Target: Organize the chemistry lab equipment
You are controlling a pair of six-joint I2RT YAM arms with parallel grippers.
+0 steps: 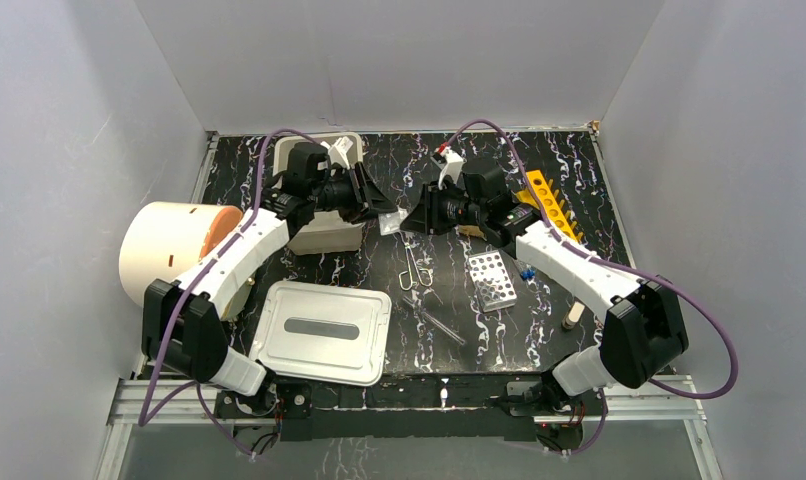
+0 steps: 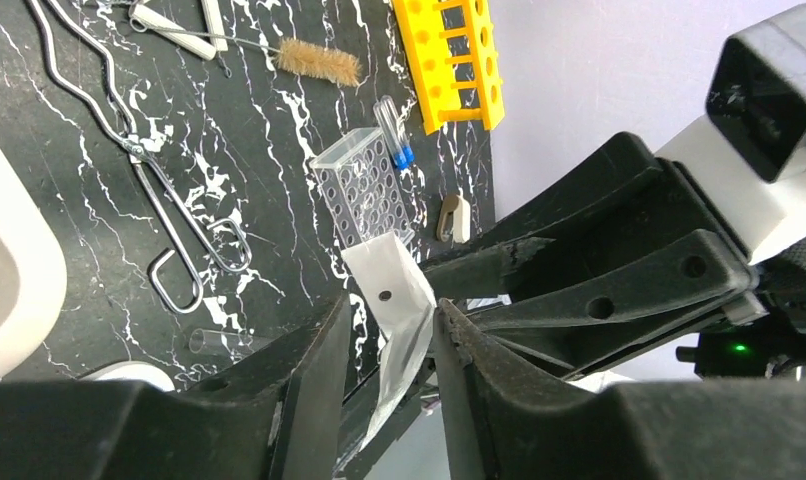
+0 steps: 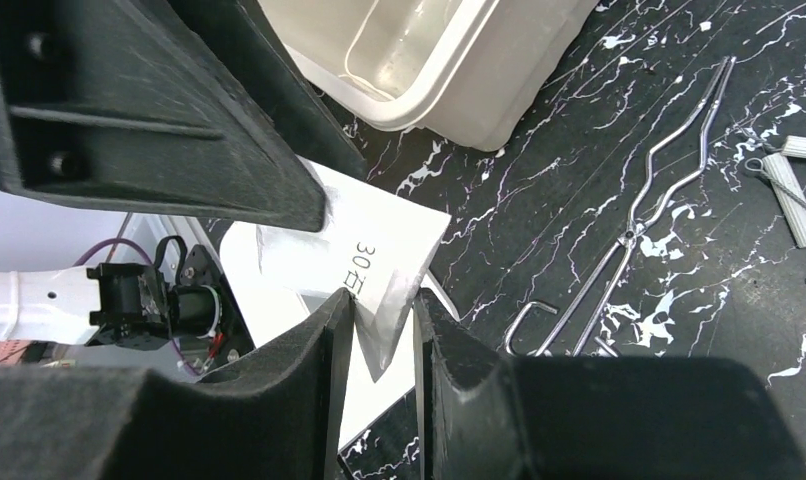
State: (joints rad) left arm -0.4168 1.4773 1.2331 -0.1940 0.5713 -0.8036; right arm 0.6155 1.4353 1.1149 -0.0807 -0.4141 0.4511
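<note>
Both grippers meet in mid-air over the table's middle around a small clear plastic bag [image 1: 392, 222]. My right gripper [image 3: 384, 315] is slightly open around the bag's corner [image 3: 394, 285]. My left gripper [image 2: 387, 325] stands open around the other end of the bag [image 2: 394, 290], which leans on one finger. On the table below lie wire metal tongs [image 1: 412, 268], a silver perforated rack [image 1: 491, 279], blue-capped vials [image 1: 526, 270], a glass tube [image 1: 439, 325] and a yellow holed rack [image 1: 549, 205]. The left wrist view also shows the tongs [image 2: 139, 150], silver rack [image 2: 364, 195] and yellow rack [image 2: 449, 55].
A white bin [image 1: 324, 240] stands at the back left under my left arm. Its lid [image 1: 324, 330] lies at the front left. A big cream cylinder [image 1: 174, 250] lies at the left edge. A bristle brush [image 2: 314, 62] lies near the yellow rack. A small stopper [image 1: 574, 313] lies at the right.
</note>
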